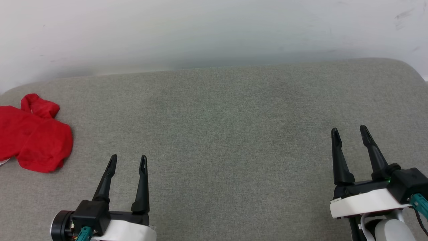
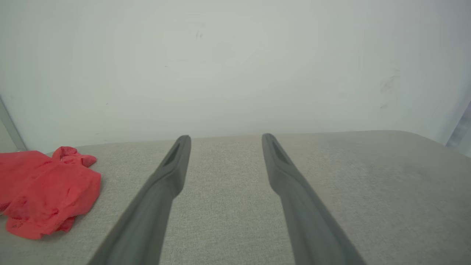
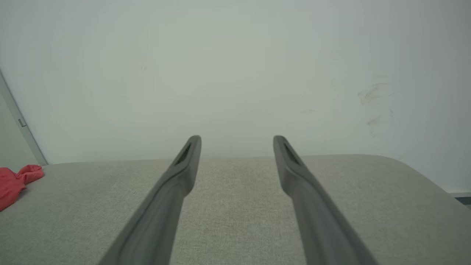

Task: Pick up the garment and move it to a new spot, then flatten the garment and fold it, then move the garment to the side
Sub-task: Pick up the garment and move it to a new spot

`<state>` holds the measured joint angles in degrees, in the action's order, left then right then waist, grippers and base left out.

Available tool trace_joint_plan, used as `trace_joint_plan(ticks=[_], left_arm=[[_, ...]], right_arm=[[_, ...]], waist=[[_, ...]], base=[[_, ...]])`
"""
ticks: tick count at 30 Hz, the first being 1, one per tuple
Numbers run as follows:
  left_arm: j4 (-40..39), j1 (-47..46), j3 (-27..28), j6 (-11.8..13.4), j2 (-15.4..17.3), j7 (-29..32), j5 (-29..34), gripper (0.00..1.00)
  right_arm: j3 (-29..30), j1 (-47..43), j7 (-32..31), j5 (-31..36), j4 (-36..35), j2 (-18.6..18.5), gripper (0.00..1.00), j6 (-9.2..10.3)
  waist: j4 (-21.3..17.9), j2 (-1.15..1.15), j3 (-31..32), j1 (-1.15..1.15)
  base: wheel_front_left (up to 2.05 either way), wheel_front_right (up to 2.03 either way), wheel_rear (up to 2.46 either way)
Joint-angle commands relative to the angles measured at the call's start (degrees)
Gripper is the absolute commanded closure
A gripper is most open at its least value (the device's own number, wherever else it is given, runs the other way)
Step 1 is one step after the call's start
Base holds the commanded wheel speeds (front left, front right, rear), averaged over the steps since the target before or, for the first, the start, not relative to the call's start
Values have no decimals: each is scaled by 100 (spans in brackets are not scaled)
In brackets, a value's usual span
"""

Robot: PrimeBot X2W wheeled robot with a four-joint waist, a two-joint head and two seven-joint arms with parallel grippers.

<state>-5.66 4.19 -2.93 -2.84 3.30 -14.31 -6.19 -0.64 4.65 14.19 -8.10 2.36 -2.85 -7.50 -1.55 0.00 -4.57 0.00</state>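
The garment (image 1: 33,135) is a crumpled red heap at the far left of the grey cushioned surface (image 1: 220,134), partly cut off by the picture's edge. A sliver of white shows at its lower left. In the left wrist view the garment (image 2: 44,191) lies left of my fingers; the right wrist view catches a corner of the garment (image 3: 14,180) at its left edge. My left gripper (image 1: 128,160) hovers open to the right of the heap, nothing between its fingers. My right gripper (image 1: 349,132) stands open far to the right, also holding nothing.
A pale wall (image 1: 214,30) rises directly behind the surface. The surface's back right corner (image 1: 408,67) is rounded. A wide stretch of bare grey fabric lies between the two grippers.
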Motion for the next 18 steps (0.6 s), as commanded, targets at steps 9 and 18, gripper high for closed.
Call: trace_joint_plan(ticks=[9,18], left_arm=[[31,105,150,-163,-38,-104,86,0],[94,-38,161,-202,-43,-92,-80,0]], right_arm=[[-54,14,103,241,24,-5,0,2],[-81,-55,102,307,-3,-4,0,2]], waist=[[17,0,7,0],[326,0,-6,0]], base=[[0,0,0],[0,0,0]])
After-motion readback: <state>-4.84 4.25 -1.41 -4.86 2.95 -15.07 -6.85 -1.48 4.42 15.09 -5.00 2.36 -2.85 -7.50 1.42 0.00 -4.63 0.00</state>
